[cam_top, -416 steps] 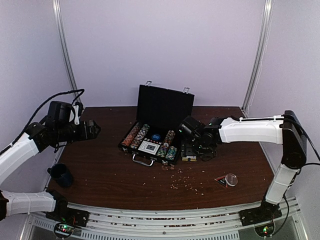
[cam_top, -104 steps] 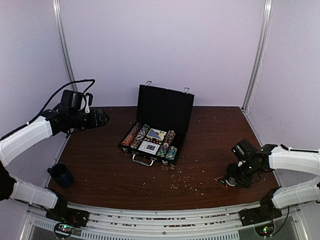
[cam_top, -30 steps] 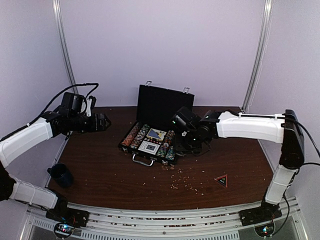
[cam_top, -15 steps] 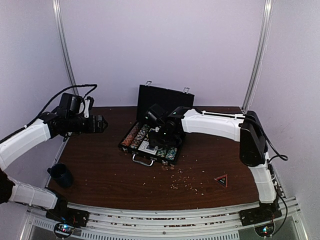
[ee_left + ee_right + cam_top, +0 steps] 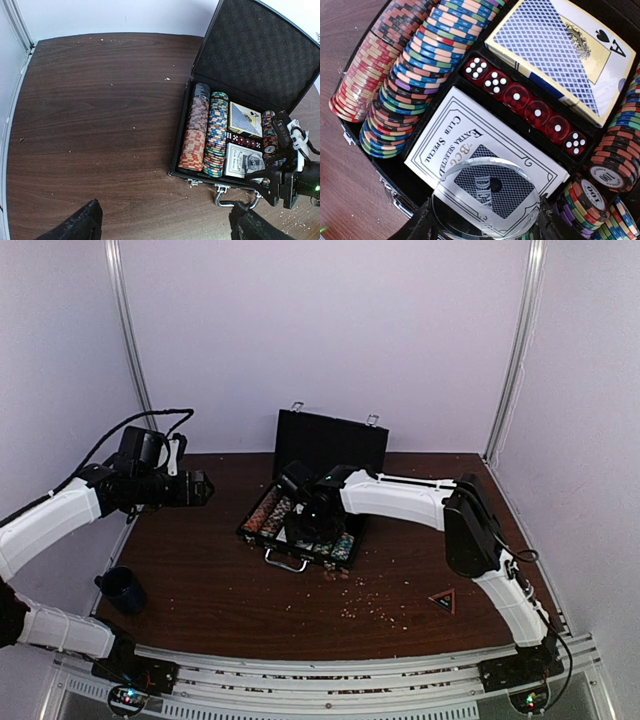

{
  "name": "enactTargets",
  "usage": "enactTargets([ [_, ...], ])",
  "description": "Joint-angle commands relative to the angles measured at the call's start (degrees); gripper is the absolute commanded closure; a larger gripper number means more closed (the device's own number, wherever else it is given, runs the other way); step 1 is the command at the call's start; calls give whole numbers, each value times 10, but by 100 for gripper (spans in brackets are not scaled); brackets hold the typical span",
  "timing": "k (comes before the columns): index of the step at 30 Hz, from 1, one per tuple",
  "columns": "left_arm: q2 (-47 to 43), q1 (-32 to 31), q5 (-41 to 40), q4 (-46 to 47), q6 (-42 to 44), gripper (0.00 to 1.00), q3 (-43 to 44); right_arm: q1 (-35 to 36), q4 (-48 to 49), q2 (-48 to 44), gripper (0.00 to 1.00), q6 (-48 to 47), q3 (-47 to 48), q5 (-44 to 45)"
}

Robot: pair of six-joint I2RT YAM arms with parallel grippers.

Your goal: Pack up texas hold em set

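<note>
Slippage is the main worry: the right end effector (image 5: 487,222) pinches a clear round button (image 5: 485,197) by its rim, partly closed around it, and the disc hangs just above the white card deck box (image 5: 470,135) inside the open case (image 5: 260,55). No free slot shows directly beneath it; the dice (image 5: 525,102) lie in their groove just beyond the end effector, the blue deck (image 5: 555,55) farther on, and chip rows (image 5: 420,65) flank it on both sides. Released here, the button would likely land flat on the box, slide onto the chips or sit proud and block the lid from shutting. Descending too far could push the fingers into the chip stacks and knock them loose. The left end effector (image 5: 200,488), spread wide and empty, hovers with the case well ahead and to its right, too far to steady it.
</note>
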Motion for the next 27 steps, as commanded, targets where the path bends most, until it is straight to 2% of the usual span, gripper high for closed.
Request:
enactTargets([
  [1,3,1,4,12,1,9,1,-3,-7,2,41,1,14,2],
  [27,-8,1,9,13,-3,9,-7,-8,39,19,37,16,19,-17],
])
